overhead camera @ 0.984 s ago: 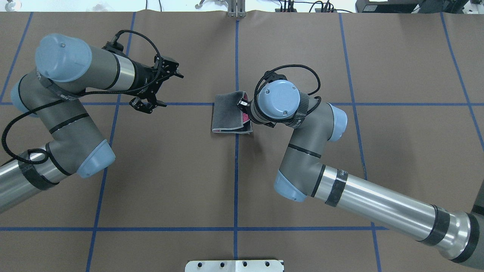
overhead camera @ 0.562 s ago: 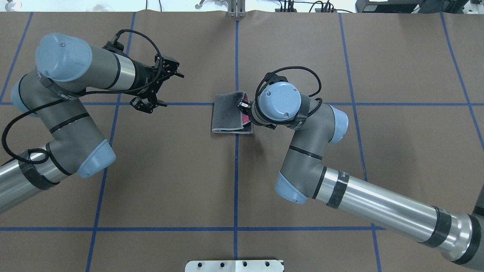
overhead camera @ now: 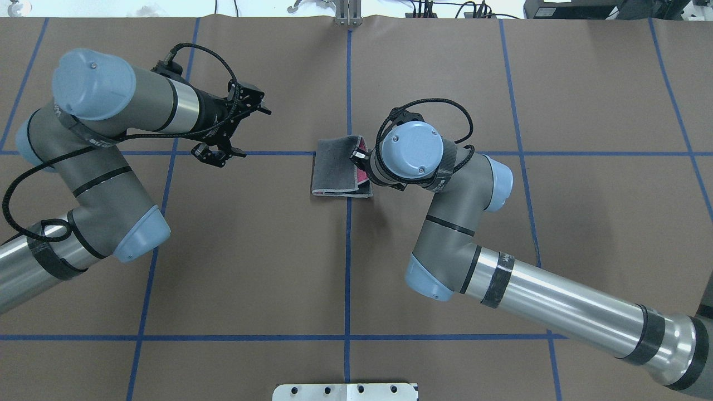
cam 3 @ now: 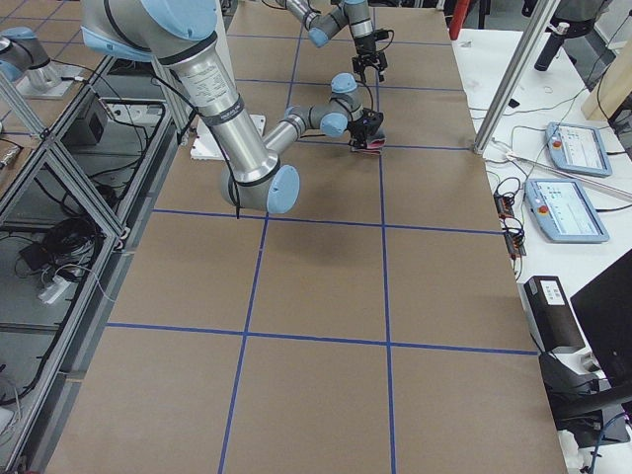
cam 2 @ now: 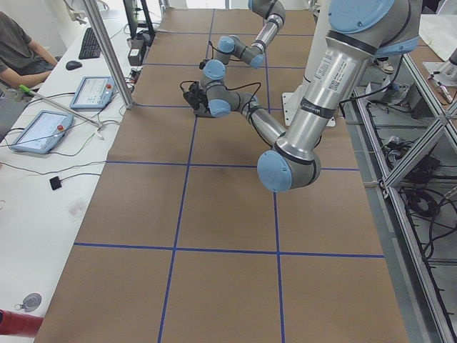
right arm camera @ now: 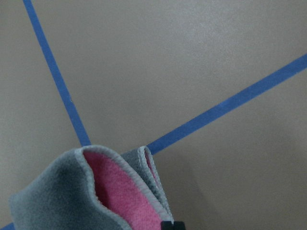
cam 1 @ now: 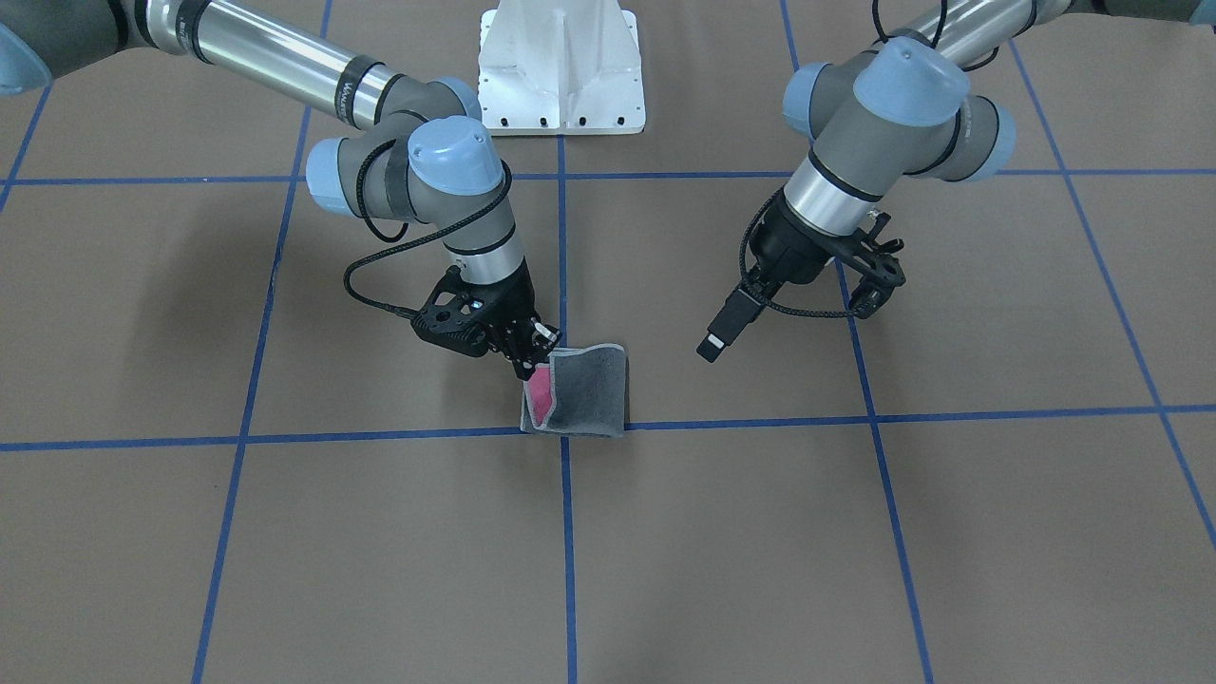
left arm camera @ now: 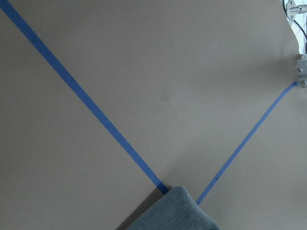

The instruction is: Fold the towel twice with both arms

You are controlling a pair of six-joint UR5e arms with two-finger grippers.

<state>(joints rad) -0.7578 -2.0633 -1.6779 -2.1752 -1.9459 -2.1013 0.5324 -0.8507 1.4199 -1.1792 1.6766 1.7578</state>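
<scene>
Where two blue tape lines cross near the centre of the desk, we record one towel, folded grey face outward, with pink showing at its 3 o'clock edge in the overhead view. We list the right end effector closed narrow upon that edge, holding it raised above the layer beneath. We list the left end effector spread wide above the desk at the towel's 9 o'clock, well apart from it.

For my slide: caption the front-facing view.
Right gripper pinching the folded towel's raised edge; left arm hovering clear.
</scene>
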